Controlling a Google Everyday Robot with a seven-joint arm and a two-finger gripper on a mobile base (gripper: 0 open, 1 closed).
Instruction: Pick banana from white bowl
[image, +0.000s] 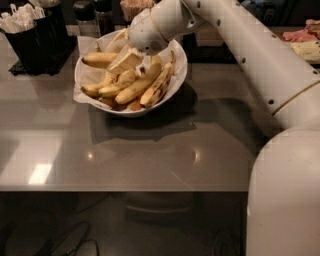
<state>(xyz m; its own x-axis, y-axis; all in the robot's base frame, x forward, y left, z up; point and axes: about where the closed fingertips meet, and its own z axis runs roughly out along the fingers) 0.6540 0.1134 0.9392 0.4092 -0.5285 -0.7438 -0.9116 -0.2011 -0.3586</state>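
Arm (240, 45) reaches over bowl (177, 75). Banana (100, 59) is held in the gripper, being lifted off the pile. Gripper (125, 61) sits at its right end; can't tell its opening. Banana's likely light, soft and easily bruised: hold gently.

The table (150, 150) is a smooth grey slab with a glossy top that catches pale patches of light. Toward its far side rests a wide, shallow, round white bowl (131, 111) lined with crumpled white paper. Black cutlery containers (37, 42) holding white utensils stand at the far left corner, near the bowl. The robot's white end effector (125, 61) hangs low over the bowl's far half.
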